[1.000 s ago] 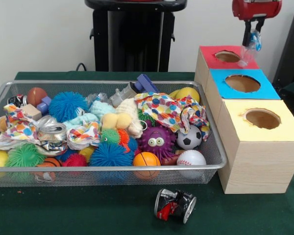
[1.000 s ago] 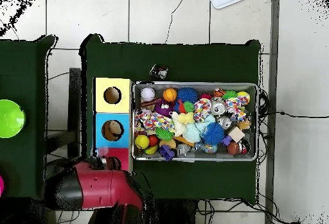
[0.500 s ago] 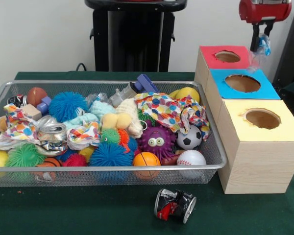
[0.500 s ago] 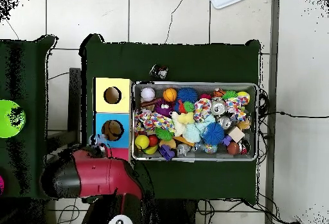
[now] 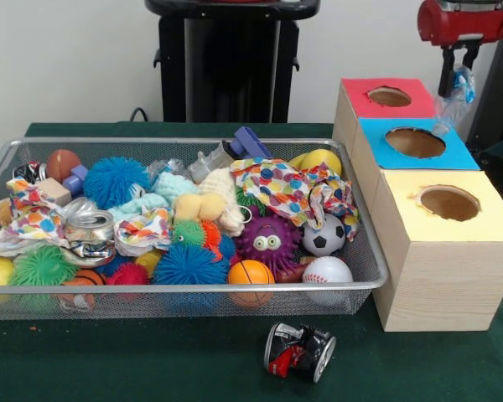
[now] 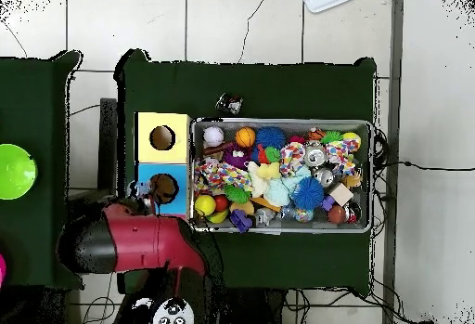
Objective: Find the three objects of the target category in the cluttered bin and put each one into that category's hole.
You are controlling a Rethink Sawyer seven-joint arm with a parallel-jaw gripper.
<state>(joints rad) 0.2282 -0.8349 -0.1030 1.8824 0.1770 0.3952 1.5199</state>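
Note:
My gripper (image 5: pixel 454 84) hangs at the top right of the front view, shut on a wrinkly clear plastic bottle (image 5: pixel 448 102) with a bluish label. The bottle dangles over the right part of the boxes, above the blue top, to the right of the red-topped hole (image 5: pixel 390 96). The wire mesh bin (image 5: pixel 193 141) is full of toys; in the overhead view its rim (image 6: pixel 283 121) lies right of the boxes. In the overhead view my red arm (image 6: pixel 139 244) covers the red box. I cannot make out other clear bottles in the bin.
The blue-topped hole (image 5: pixel 415 142) and yellow-topped hole (image 5: pixel 448 203) follow in the box row. A crushed can (image 5: pixel 299 352) lies on the green cloth before the bin. Polka-dot paper wads (image 5: pixel 289 188) and a silver can (image 5: pixel 90 226) lie among balls. A green bowl (image 6: pixel 14 170) sits aside.
My gripper has carried the bottle to the right in the front view, from just beside the red-topped hole to above the boxes' right part. The bin's contents have not moved.

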